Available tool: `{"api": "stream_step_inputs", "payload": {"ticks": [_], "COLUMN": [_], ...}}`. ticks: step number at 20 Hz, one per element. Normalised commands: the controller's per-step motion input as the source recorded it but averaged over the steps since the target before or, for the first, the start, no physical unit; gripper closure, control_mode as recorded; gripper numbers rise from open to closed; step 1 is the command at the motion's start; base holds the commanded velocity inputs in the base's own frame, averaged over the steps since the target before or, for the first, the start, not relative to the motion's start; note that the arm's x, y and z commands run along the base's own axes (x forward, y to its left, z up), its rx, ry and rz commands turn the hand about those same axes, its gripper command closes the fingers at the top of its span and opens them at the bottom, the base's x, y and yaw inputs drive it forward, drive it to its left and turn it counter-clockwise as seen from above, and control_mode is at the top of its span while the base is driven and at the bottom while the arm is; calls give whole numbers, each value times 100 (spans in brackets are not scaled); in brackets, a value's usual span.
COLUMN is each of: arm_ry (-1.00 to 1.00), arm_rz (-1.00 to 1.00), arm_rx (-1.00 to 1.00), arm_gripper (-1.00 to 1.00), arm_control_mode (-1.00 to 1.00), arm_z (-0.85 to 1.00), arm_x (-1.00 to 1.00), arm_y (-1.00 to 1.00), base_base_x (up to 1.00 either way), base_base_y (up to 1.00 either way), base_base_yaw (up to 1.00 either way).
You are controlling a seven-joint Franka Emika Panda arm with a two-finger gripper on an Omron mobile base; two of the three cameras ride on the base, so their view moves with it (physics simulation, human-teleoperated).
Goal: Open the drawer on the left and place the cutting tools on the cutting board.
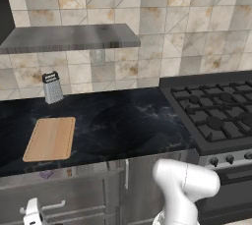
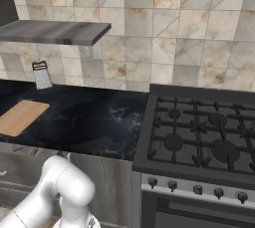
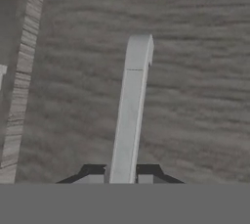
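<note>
The black marble table (image 1: pixel 138 121) carries the cutting board (image 1: pixel 50 138) and a grater (image 1: pixel 52 87); the hand (image 3: pixel 122 174) grips the drawer's handle (image 3: pixel 131 110).

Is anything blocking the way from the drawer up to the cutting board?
Nothing visible. The board lies bare on the counter, the grater stands behind it, clear of the path. The gripper has its jaws shut on the drawer handle.

The dark fingers (image 3: pixel 93 171) clamp the silver bar handle (image 3: pixel 131 115) against the grey wood-grain drawer (image 3: pixel 195 81) front.
</note>
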Motion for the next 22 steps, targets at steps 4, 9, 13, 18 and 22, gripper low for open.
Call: {"api": "stream_step_inputs", "payload": {"ticks": [4, 9, 13, 18, 22], "arm_ry": [0, 0, 0, 0, 0], "arm_rz": [0, 0, 0, 0, 0], "arm_rx": [2, 1, 0, 1, 1], "arm_gripper": [100, 100, 100, 100, 100], "arm_control_mode": [-100, -100, -100, -100, -100], "arm_z": [0, 0, 0, 0, 0], "arm_x": [-62, -60, -56, -57, -58], "arm_y": [0, 0, 0, 0, 0], "base_base_x": [0, 0, 0, 0, 0], "base_base_y": [0, 0, 0, 0, 0], "base_base_yaw": [0, 0, 0, 0, 0]}}
